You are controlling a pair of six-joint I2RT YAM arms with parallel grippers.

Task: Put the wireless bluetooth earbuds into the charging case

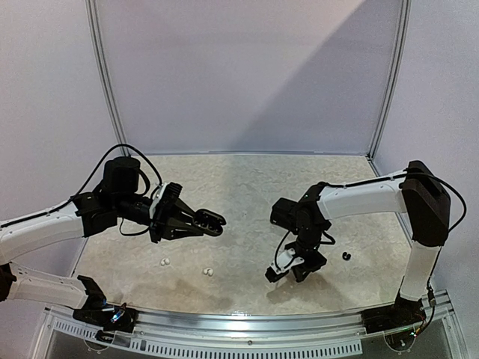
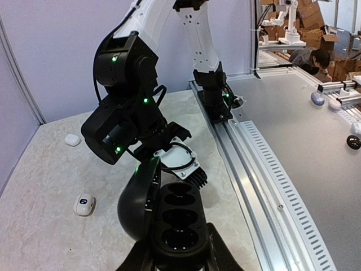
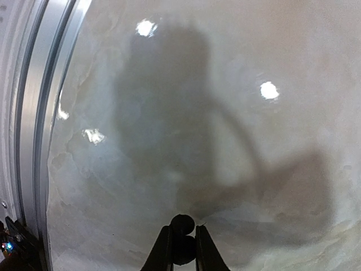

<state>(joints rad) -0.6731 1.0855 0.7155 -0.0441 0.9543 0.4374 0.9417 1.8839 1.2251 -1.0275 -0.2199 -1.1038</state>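
**Arm pose.** The left arm enters from the left of the top view with its forearm roughly level and its wrist turned toward the centre, held above the surface [image 1: 239, 176]. The left fingers [image 1: 185, 218] are clamped on the black charging case [image 2: 179, 223], whose lid [image 2: 137, 206] is hinged open. The right arm stands upright at the right edge, its forearm runs left, and its wrist bends steeply down. The right fingers [image 3: 163, 253] point at the surface and are pinched on one black earbud [image 3: 181, 224].

**View differences.**
- Top view only: one white earbud [image 1: 165, 262] and a second white earbud [image 1: 208, 271] lie apart on the surface at lower centre-left, below the held case. A loose black earbud [image 1: 346, 256] lies just right of the right wrist.
- Left wrist view only: the case interior shows four oval recesses in a row. Two white rounded cases [image 2: 72, 139] [image 2: 84, 204] rest on the surface at the left of the frame.
- Right wrist view only: the bud sits between the fingertips, its rounded top standing proud of them. The arm's shadow falls on the surface.

**Materials.** The surface is pale, glossy and marbled, and it reflects lamp spots. The case is smooth black plastic, pebble-shaped. A ribbed aluminium rail [image 1: 247, 329] runs along the near edge.
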